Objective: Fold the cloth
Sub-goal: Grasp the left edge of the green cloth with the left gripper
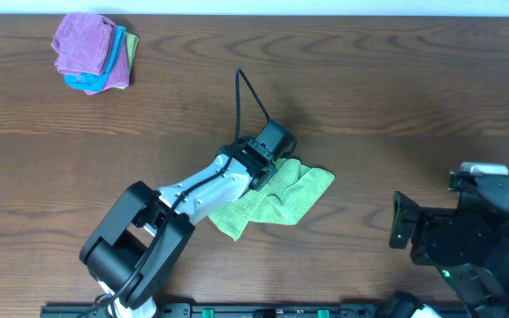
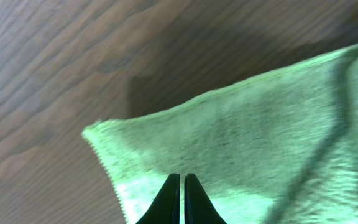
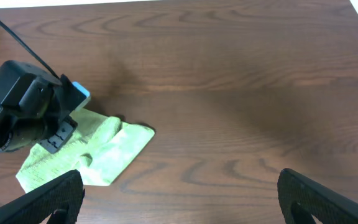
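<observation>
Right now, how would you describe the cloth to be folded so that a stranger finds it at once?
On the dark wooden table, look near the middle, under the left gripper. The cloth lies there alone, crumpled, lime green; the other cloths sit stacked in the far left corner, purple on top.

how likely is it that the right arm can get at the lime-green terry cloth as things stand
Probably yes. The right pincer stands open, and only bare brown wooden table lies between it and the lime-green terry cloth. The left pincer, shut on the cloth's other side, leaves the nearer end uncovered.
</observation>
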